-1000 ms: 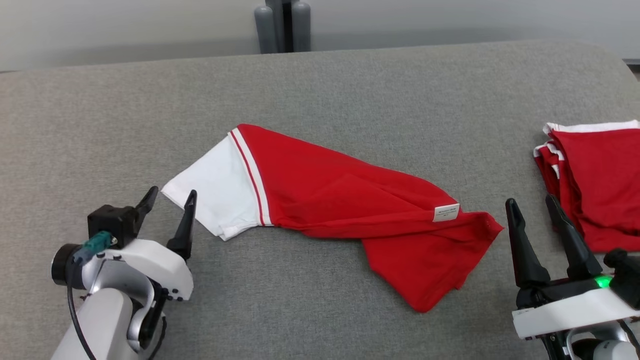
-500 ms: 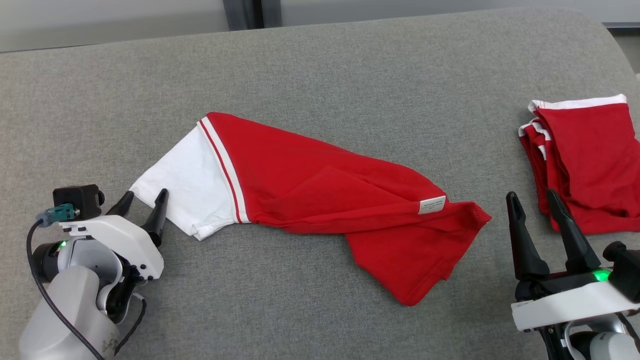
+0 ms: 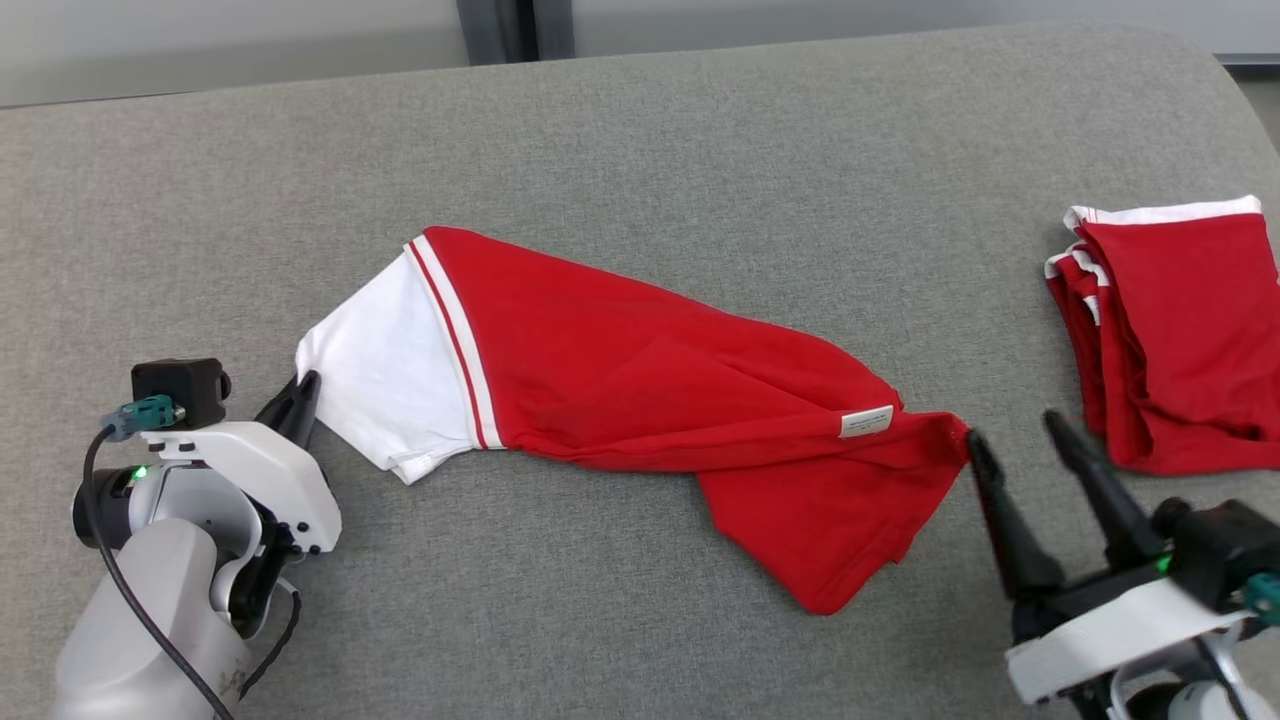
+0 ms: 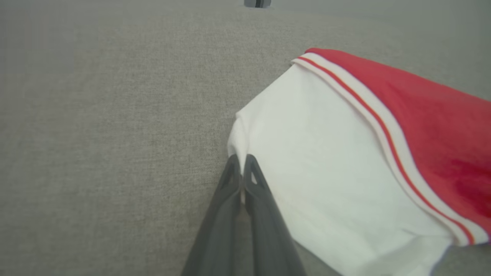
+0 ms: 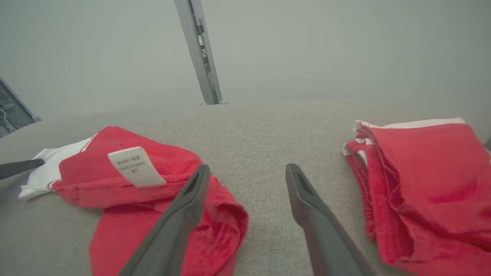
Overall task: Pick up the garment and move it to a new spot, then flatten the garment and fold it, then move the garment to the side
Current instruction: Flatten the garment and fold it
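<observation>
Left end effector (image 3: 298, 395) pinched on the white sleeve (image 3: 385, 370) of the garment (image 3: 650, 390); right end effector (image 3: 1015, 432) spread wide.
The garment lies rumpled across the middle of the grey bench (image 3: 700, 150), sleeve at the left, its small label (image 3: 866, 421) near the right end. One right finger sits at the red hem; a stack of other red garments (image 3: 1180, 330) lies far right.

The left gripper (image 3: 298, 398) pinches the garment (image 3: 640, 380) by its white sleeve.

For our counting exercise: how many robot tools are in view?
2: the left tool pinches the garment by its white sleeve; the right tool stands open beside the red hem.
</observation>
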